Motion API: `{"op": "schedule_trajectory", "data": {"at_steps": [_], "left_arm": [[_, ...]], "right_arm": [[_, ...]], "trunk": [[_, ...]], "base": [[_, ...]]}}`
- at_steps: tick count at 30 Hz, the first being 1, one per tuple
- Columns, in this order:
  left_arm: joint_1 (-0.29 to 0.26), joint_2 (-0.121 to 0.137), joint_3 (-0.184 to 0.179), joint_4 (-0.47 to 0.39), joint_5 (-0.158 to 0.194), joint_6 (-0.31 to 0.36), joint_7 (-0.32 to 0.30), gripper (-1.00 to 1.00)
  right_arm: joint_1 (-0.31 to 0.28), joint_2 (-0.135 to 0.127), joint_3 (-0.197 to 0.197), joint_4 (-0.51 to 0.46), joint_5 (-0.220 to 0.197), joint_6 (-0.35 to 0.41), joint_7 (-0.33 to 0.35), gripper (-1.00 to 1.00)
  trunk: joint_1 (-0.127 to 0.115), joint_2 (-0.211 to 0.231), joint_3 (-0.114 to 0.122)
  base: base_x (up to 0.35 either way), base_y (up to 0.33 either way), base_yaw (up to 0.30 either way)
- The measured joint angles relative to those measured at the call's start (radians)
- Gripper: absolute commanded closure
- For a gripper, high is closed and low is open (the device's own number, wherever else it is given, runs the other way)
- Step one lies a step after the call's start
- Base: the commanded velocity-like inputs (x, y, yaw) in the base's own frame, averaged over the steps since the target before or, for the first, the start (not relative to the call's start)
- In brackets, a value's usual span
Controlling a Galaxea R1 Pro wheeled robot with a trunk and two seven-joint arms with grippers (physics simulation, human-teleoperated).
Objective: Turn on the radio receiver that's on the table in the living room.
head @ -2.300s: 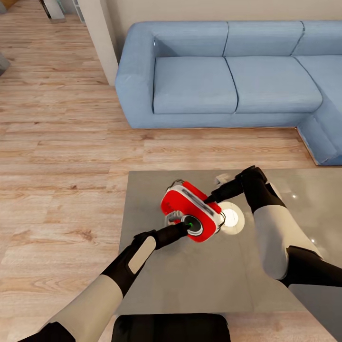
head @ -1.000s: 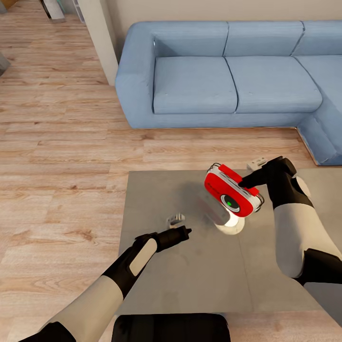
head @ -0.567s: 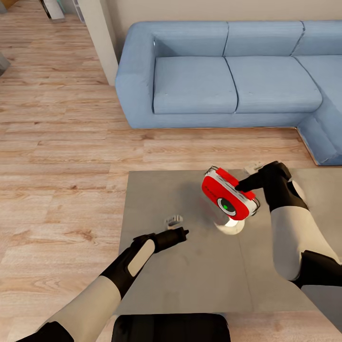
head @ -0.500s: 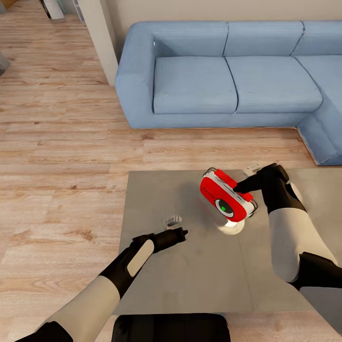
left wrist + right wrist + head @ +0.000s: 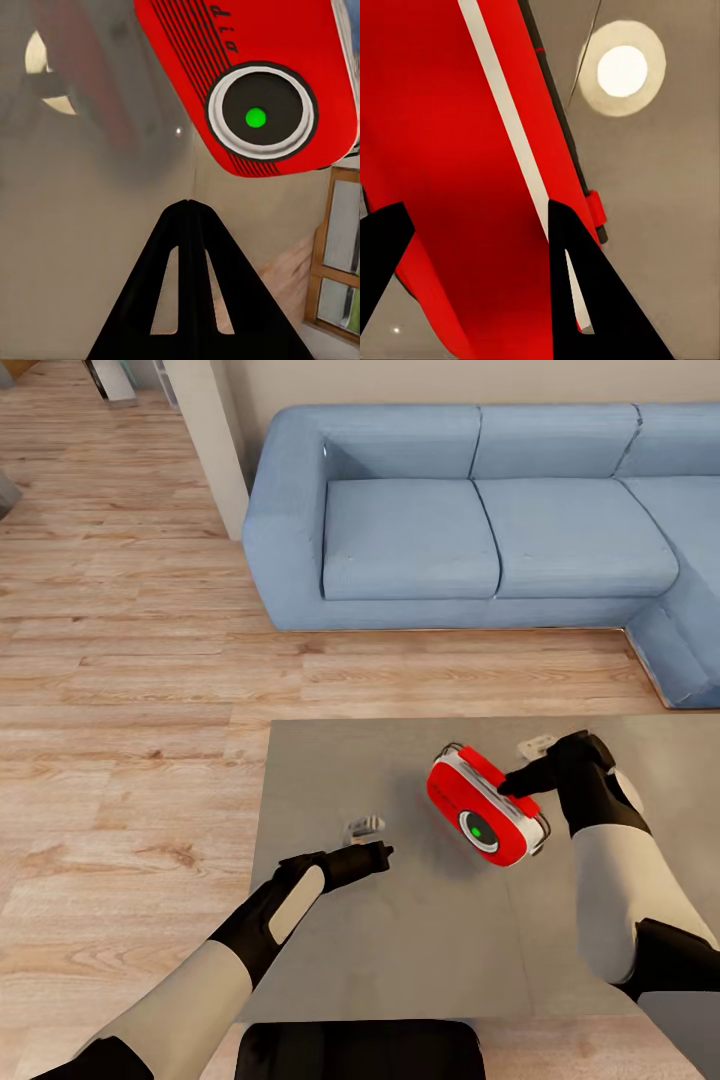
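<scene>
- A red radio (image 5: 487, 809) with a white band hangs tilted just above the glossy grey surface (image 5: 330, 780), toward its far right part, in front of a blue sofa (image 5: 480, 510).
- The right pincer (image 5: 518, 785) grips the radio across its body; in the right wrist view one black finger (image 5: 577, 285) lies on each side of the red shell (image 5: 457, 187).
- The left pincer (image 5: 385, 852) hangs low over the surface, well apart from the radio, its fingers pressed together and holding nothing.
- The round black dial (image 5: 260, 116) faces the left wrist camera and shows a green dot at its centre, which probably means the radio is on.
- The radio looks like a stiff, smooth, light plastic box. Its rounded shell could slip, so a hold across the flat sides is safest; the thin wire handle looks less steady.
- A pale glowing disc (image 5: 622, 69) appears on the surface beyond the radio.
</scene>
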Motion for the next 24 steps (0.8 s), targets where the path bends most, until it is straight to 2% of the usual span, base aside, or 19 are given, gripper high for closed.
{"op": "schedule_trajectory", "data": {"at_steps": [4,12,16,17,18,19,20,21,23,24], "left_arm": [[0.000,0.000,0.000,0.000,-0.001,0.000,0.000,1.00],[0.000,0.001,0.000,0.000,-0.003,0.000,0.000,1.00],[0.000,0.001,0.000,0.001,-0.003,0.000,0.000,1.00],[0.000,0.000,0.000,0.001,-0.003,0.000,0.000,1.00],[0.000,0.000,0.000,0.001,-0.003,0.000,0.000,1.00],[0.000,0.001,0.000,0.000,-0.003,0.000,0.000,1.00],[0.000,0.000,0.000,0.001,-0.003,0.000,0.000,1.00],[0.000,0.001,0.000,0.001,-0.003,0.000,0.000,1.00],[0.000,0.001,0.000,0.000,-0.003,0.000,0.000,1.00],[0.000,0.001,0.000,0.001,-0.003,0.000,0.000,1.00]], "right_arm": [[0.023,0.002,-0.015,-0.022,0.004,-0.004,0.001,1.00],[0.070,0.006,-0.021,-0.066,0.005,-0.006,-0.029,1.00],[0.093,0.021,-0.022,-0.089,-0.003,-0.011,-0.051,1.00],[0.135,0.053,-0.023,-0.158,-0.028,0.001,-0.142,1.00],[0.137,0.064,-0.023,-0.185,-0.016,-0.008,-0.230,1.00],[0.137,0.071,-0.024,-0.257,0.031,-0.030,-0.250,1.00],[0.137,0.077,-0.022,-0.347,0.016,-0.047,-0.262,1.00],[0.138,0.079,-0.022,-0.398,-0.012,-0.044,-0.265,1.00],[0.145,0.084,-0.034,-0.348,-0.020,-0.070,-0.273,1.00],[0.148,0.085,-0.045,-0.327,-0.051,-0.080,-0.279,1.00]], "trunk": [[0.000,0.000,0.000],[0.000,0.000,0.000],[0.000,0.000,0.000],[0.000,0.000,0.000],[0.000,0.000,0.000],[0.000,0.000,0.000],[0.000,0.000,0.000],[0.000,0.000,0.000],[0.000,0.000,0.000],[0.000,0.000,0.000]], "base": [[0.000,0.000,0.000],[0.000,0.000,0.000],[0.000,0.000,0.000],[0.000,0.000,0.000],[0.000,0.000,0.000],[0.000,0.000,0.000],[0.000,0.000,0.000],[0.000,0.000,0.000],[0.000,0.000,0.000],[0.000,0.000,0.000]]}}
